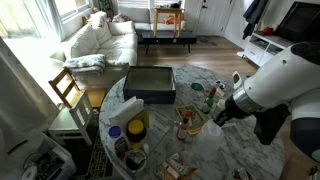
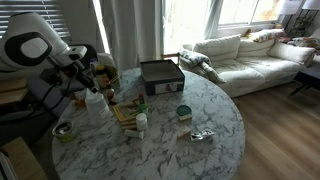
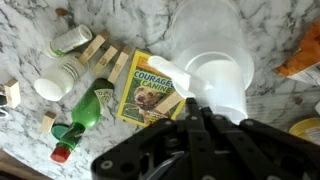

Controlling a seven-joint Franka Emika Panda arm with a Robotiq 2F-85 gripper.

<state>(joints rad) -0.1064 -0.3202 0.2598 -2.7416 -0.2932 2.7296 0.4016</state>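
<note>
My gripper [image 3: 192, 106] is shut, its black fingers pressed together at the near edge of a translucent white plastic jug [image 3: 212, 55]. Whether they pinch the jug's handle or rim I cannot tell. Just left of the fingers a yellow book with a dog on the cover [image 3: 150, 95] lies on the marble table [image 3: 30, 140]. A green bottle with a red cap [image 3: 85, 112] lies further left. In both exterior views the gripper [image 1: 220, 113] [image 2: 92, 78] hangs over the table among the clutter, above the white jug [image 2: 97, 102].
A white bottle [image 3: 58, 78], wooden blocks [image 3: 100, 55] and a can [image 3: 70, 38] lie beyond the book. A dark box [image 1: 150, 83] [image 2: 161, 75] sits at the table's far side. A wooden chair [image 1: 68, 90] and sofa [image 1: 100, 40] stand nearby.
</note>
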